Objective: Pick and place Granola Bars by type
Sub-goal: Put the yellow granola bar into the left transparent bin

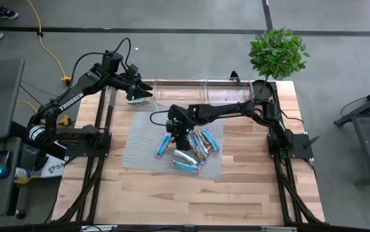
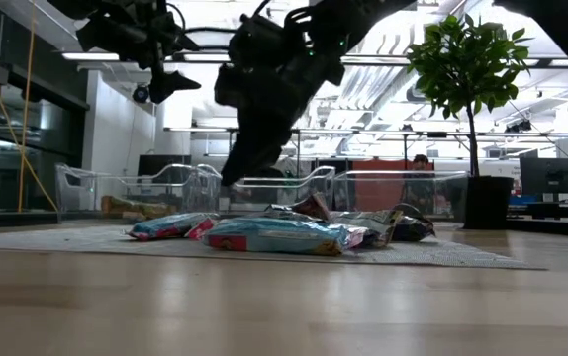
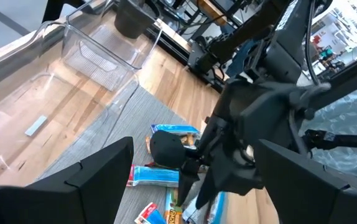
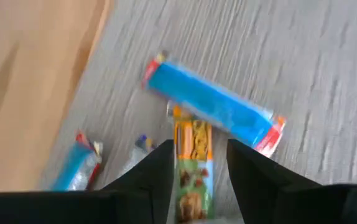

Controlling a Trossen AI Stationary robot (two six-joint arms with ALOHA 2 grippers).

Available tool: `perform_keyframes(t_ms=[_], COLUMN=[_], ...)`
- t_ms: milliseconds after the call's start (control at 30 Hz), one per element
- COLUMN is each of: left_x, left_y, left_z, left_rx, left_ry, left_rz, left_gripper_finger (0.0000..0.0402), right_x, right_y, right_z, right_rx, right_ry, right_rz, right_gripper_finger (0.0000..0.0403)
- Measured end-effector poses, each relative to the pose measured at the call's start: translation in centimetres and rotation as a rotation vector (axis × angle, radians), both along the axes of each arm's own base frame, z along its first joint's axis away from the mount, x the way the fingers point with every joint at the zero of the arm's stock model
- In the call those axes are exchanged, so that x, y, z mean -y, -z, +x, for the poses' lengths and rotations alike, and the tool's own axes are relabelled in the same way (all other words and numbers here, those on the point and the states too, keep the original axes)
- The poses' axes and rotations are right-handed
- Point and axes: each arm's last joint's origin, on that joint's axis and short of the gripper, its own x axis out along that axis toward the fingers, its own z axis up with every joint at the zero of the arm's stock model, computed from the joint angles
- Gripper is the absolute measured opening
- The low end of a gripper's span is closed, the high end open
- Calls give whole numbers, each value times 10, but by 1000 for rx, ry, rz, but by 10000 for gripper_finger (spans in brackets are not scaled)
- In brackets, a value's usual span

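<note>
Item: right hand (image 4: 198,163), low over the pile of Granola Bars (image 1: 188,147) on the grey mat (image 1: 140,138), mid-tabletop. Fingers straddle a yellow-green bar (image 4: 193,168); the wrist view shows the bar between them, but whether they pinch it yet I cannot tell.

Item: blue bar with red ends (image 4: 213,104), lying across the far end of the yellow-green bar, touching it.

Item: left hand (image 1: 141,95), spread wide and empty, hovering by the clear bins (image 1: 191,90) at the tabletop's far edge.

Risks, judged:
- Overlapping blue bar may drag along or flip as the yellow-green one lifts, ending in the wrong bin.
- Shiny wrapper may slip from a shallow pinch at the bar's sides.
- Fingertips may catch the mat and bunch it, scattering the neighbouring bars.
- The two arms stand near each other; a lift toward the bins may crowd the left hand.
</note>
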Motion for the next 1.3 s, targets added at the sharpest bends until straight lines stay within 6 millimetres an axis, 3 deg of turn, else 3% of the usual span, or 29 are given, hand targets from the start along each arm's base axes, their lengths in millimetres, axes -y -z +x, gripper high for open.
perform_keyframes(t_ms=[167,467,633,967,1300], left_x=[0,0,0,0,0], left_y=[0,0,0,0,0], left_z=[0,0,0,0,0], left_rx=[-1,-2,-3,-3,-3], left_ry=[-1,-4,-4,-5,-6], left_rz=[1,2,1,-3,-7], left_gripper_finger=[330,330,330,330,330], right_x=[-9,-7,-7,7,-7], right_y=[9,11,31,32,47], right_z=[-1,-2,-1,0,3], right_rx=[-37,-40,-96,-72,-100], right_ry=[-52,-86,-127,-101,-142], right_rz=[-59,-89,-95,-80,-67], right_gripper_finger=[135,135,136,185,193])
